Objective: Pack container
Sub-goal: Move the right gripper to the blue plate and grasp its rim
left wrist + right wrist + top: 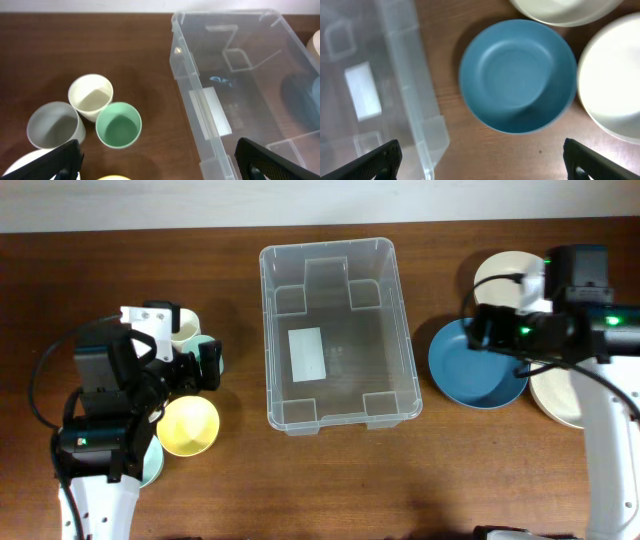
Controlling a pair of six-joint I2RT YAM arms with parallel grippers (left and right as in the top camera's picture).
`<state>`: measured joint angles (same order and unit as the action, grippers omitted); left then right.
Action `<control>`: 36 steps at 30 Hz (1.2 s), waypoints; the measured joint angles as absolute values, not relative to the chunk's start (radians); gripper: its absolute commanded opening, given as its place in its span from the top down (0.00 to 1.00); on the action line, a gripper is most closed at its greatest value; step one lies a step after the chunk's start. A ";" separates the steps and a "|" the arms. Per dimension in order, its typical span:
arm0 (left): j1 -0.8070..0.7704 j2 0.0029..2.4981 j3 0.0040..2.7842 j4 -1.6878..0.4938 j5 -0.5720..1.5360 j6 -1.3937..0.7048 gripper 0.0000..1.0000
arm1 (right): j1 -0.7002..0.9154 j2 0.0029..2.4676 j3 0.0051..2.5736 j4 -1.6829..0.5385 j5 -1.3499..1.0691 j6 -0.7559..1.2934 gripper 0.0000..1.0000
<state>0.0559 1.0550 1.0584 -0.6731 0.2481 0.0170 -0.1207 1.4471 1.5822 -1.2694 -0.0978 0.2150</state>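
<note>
Left gripper (208, 367) and right gripper (482, 330) hang above opposite ends of a dark wooden table (100, 260), both with jaws spread wide and nothing between them. The clear plastic container (266, 330) sits in the middle of the table, its long sides facing the two arms, and holds nothing but the white label (305, 352) on its floor.

Under the left arm, near the table's left edge, a cream cup (91, 95), a green cup (119, 125) and a grey cup (54, 125) stand upright in a tight cluster, with a yellow bowl (190, 425) just beside them toward the near edge. Under the right arm a blue bowl (517, 75) rests close to the container's right wall, hemmed in by two cream dishes (505, 272) (555, 395).

Packing has not begun, and crowding looks like the main hazard. Jaws closing on one cup could topple its neighbours. The blue bowl's low rim gives little to grip, so it may slip or drag a cream dish along. A careless arm could also shove the light container off its spot.
</note>
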 measured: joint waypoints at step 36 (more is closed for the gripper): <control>0.056 1.096 1.106 -0.744 0.227 0.017 0.01 | -0.334 1.811 1.105 -0.798 -0.038 0.418 0.42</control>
<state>0.0559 1.0962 1.1057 -0.7444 0.2272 0.0174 -0.3344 1.8114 1.1049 -0.7982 -0.0383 0.4183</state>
